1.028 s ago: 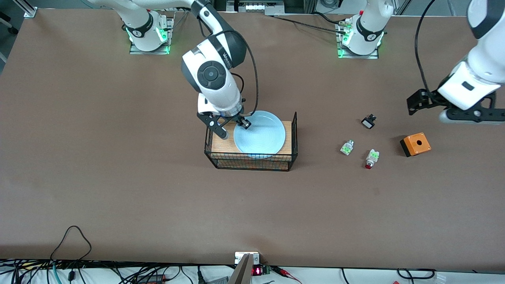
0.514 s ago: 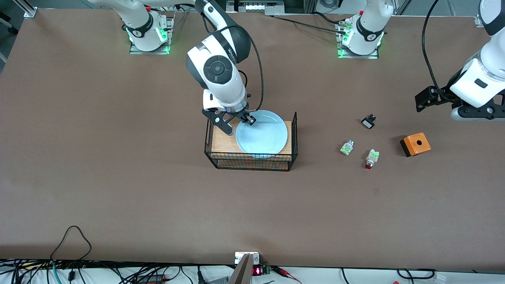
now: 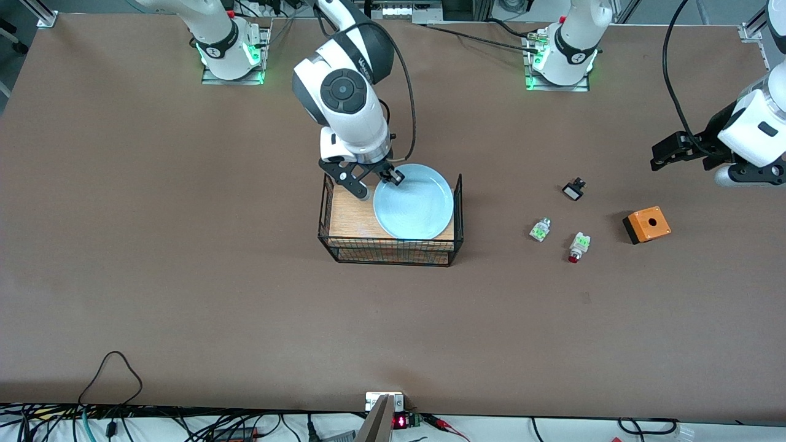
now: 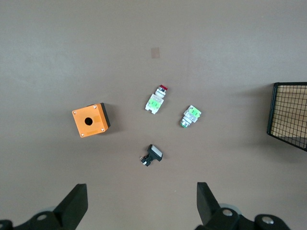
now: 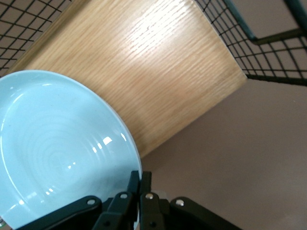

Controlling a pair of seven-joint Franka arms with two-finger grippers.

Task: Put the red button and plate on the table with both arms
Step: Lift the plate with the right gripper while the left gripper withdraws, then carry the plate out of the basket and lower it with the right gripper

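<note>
I saw the plate (image 3: 414, 202) over the basket's wooden top (image 3: 350, 220); the red button (image 3: 576, 247) lay on the table (image 3: 184, 276) toward the left arm's end.

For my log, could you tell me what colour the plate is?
Pale blue; the plate shows best in the right wrist view.

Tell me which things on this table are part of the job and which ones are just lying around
Part of the job:
red button
plate, rim pinched by the right gripper
table
left gripper, open above the small parts

Lying about:
white-and-green part
orange box
black part
wire basket
</note>
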